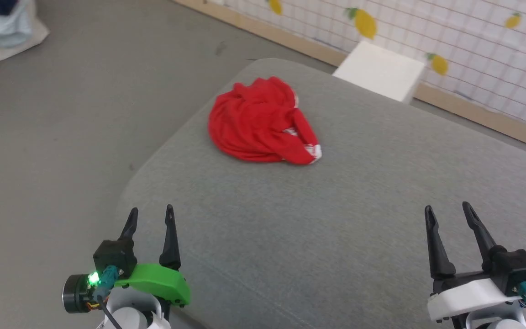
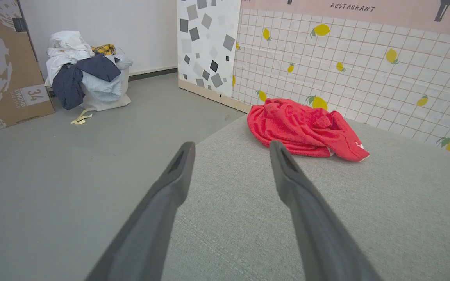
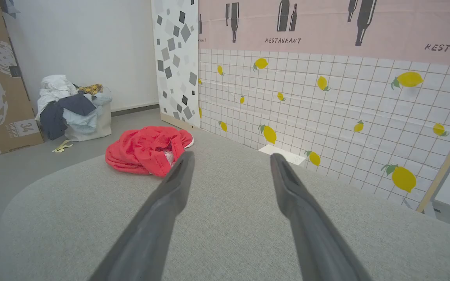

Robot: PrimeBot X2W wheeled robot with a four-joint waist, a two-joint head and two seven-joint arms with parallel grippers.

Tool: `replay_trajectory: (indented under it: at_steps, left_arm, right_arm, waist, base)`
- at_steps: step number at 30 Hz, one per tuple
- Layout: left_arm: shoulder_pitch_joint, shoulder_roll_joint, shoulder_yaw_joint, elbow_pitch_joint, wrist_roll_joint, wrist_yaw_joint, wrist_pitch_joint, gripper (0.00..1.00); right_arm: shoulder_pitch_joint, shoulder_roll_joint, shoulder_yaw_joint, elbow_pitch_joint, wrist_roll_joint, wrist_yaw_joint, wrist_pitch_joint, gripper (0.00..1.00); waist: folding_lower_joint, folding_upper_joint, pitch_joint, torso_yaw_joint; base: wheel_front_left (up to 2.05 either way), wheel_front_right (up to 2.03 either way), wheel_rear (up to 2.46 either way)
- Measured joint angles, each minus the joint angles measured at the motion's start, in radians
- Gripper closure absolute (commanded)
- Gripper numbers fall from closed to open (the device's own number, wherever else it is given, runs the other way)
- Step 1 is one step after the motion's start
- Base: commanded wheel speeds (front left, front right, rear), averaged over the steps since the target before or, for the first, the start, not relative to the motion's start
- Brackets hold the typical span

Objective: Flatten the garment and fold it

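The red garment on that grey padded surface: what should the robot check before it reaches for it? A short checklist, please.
1. Left gripper, two long dark fingers, open and empty: ok.
2. Right gripper open and empty: ok.
3. Bright red thin fabric garment lies wholly on the grey fabric-covered surface: ok.
4. Garment spread flat: not ok, it is a crumpled heap.
5. Way from both grippers to the garment free: ok, bare grey surface lies between.
6. Where its edges and corners run: cannot tell; a white trim band shows at one end.
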Motion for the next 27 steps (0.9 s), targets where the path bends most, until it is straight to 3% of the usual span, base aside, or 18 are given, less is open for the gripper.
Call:
replay_trajectory:
  at_steps: [6, 12, 21, 27]
  left_arm:
    - [0.001, -0.001, -0.004, -0.004, -0.006, 0.000, 0.000, 0.00]
    - [0.002, -0.001, -0.001, -0.007, -0.007, 0.001, 0.000, 0.00]
    - [-0.010, -0.013, 0.026, -0.040, -0.043, -0.002, 0.000, 0.00]
    - [-0.179, -0.004, 0.053, -0.061, -0.082, -0.039, 0.003, 0.00]
  right_arm:
    - [-0.005, 0.000, -0.012, -0.001, 0.000, 0.000, 0.000, 0.00]
    - [-0.009, 0.000, -0.012, -0.001, 0.000, 0.000, 0.000, 0.00]
    - [-0.031, 0.000, -0.015, -0.012, -0.003, 0.000, 0.000, 0.00]
    - [-0.103, 0.001, -0.007, -0.038, -0.028, 0.000, 0.000, 0.00]
  waist:
    - [0.0000, 0.0000, 0.007, 0.069]
    - [0.0000, 0.0000, 0.021, 0.094]
    - [0.0000, 0.0000, 0.054, 0.066]
    - [0.0000, 0.0000, 0.122, 0.022]
  base:
    - [0.00, 0.00, 0.00]
    - [0.00, 0.00, 0.00]
    - [0.00, 0.00, 0.00]
    - [0.00, 0.00, 0.00]
